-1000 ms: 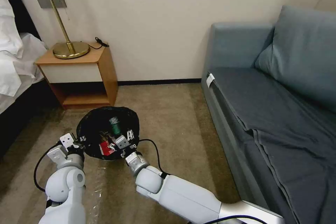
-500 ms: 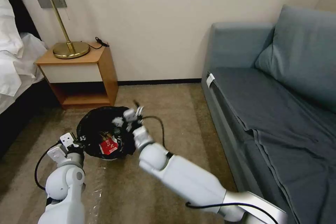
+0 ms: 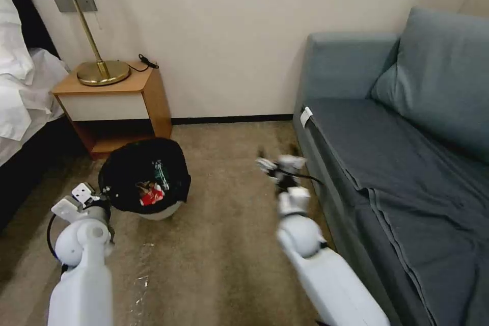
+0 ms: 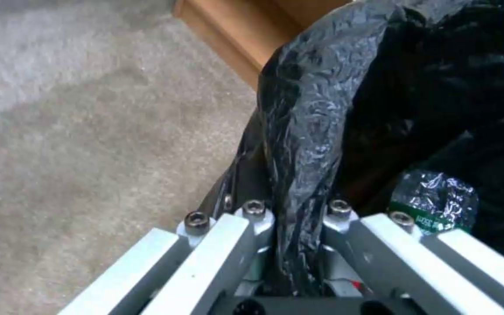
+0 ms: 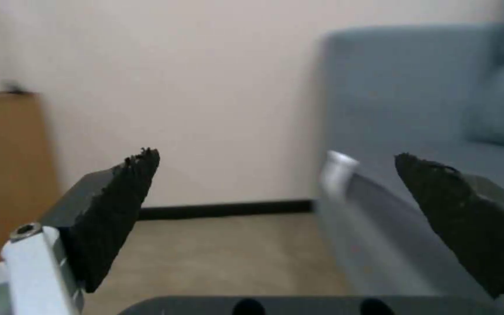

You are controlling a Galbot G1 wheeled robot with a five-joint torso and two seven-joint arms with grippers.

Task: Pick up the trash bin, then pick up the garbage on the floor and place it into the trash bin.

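We've got the left gripper (image 4: 290, 227) clenched on the trash bin's (image 3: 144, 179) bagged rim to hold it near the nightstand (image 3: 118, 112); bottle (image 3: 161, 175) and packet (image 3: 149, 195) inside; right gripper (image 5: 275, 218) released, empty, beside the sofa (image 3: 397, 153).

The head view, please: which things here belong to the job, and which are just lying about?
Job:
- round white plastic bin with black bag, left hand clamped on its rim
- red-and-white packet and clear green-labelled bottle inside

Lying about:
- brass lamp
- wooden nightstand
- blue-grey sofa
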